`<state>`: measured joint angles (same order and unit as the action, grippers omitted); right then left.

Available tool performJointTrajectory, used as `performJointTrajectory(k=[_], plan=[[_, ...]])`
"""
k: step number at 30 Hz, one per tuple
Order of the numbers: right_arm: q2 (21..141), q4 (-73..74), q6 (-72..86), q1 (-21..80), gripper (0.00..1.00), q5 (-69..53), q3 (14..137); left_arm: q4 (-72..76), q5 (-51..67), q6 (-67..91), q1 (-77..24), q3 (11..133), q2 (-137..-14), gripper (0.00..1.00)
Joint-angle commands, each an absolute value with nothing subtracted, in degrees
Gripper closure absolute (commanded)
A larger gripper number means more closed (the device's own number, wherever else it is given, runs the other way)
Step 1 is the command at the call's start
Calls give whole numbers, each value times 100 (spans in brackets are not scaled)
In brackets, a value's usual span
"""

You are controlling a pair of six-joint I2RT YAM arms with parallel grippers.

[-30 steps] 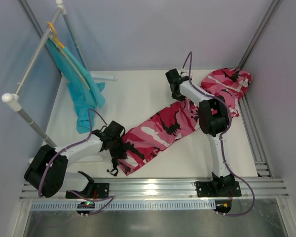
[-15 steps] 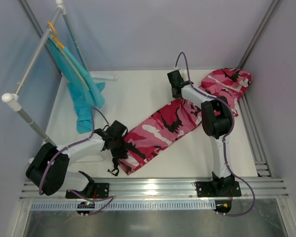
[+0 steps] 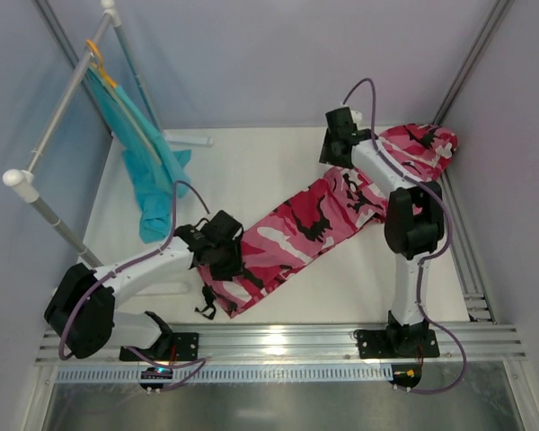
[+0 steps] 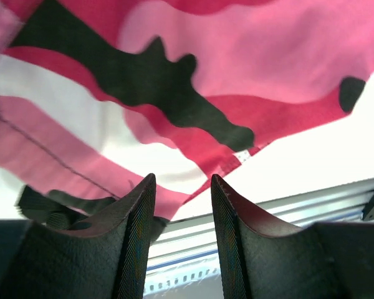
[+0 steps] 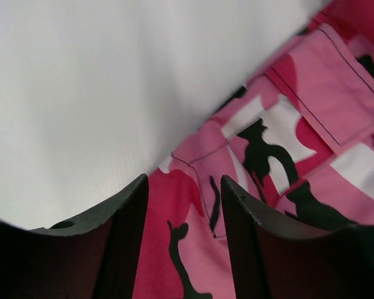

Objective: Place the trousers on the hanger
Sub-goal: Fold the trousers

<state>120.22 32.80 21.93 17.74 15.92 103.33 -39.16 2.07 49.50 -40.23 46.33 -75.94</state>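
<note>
The pink camouflage trousers (image 3: 310, 224) lie flat on the white table (image 3: 242, 171), running diagonally from the near left to the far right. My left gripper (image 3: 225, 259) hovers over the near-left leg end, open, with nothing between its fingers; the cloth (image 4: 193, 81) lies beyond its tips (image 4: 182, 179). At the trousers' far edge near the waist, my right gripper (image 3: 340, 153) is also open. Cloth (image 5: 311, 143) shows below the gap of that gripper (image 5: 184, 179), ungripped. I can make out the hanger in the top view.
A white tube rack (image 3: 65, 103) stands at the far left with an orange hanger (image 3: 97, 56) carrying a teal garment (image 3: 148, 171). An aluminium rail (image 3: 278, 341) runs along the near edge. Grey walls close in the back and sides.
Both grippers have opened and let go of the trousers. The right arm has moved back and to the right; the left gripper has shifted slightly right over the leg end.
</note>
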Motion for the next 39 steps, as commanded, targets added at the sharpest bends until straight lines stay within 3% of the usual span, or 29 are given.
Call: performJointTrajectory(k=[1,5,11,27,30,32,34,36,39], plan=[[11401,4526,3425,1442,44,1529,10215,-3508,561,5106,-4332,4518,-7637,59],[10610,4421,3831,1021,37,1600,8811,-2857,712,5440,-4588,4070,-7831,59],[9748,4175,4113,176,30,1556,7736,-2426,651,5546,-4641,3586,-8244,61],[10002,3569,4526,-123,33,1520,6908,-3040,238,5572,-4641,3498,-8033,62],[10098,3315,4526,-281,59,1740,6707,-3172,115,5590,-4641,3524,-7998,62],[10204,3296,4483,-377,72,1880,6697,-3269,79,5590,-4641,3524,-7989,62],[10335,3340,4439,-544,80,1960,6750,-3331,70,5607,-4641,3516,-7989,62],[10371,3314,4369,-693,95,2004,6785,-3366,53,5616,-4641,3516,-7972,62],[10354,3209,4263,-817,96,2152,6768,-3471,53,5651,-4649,3568,-7937,62]])
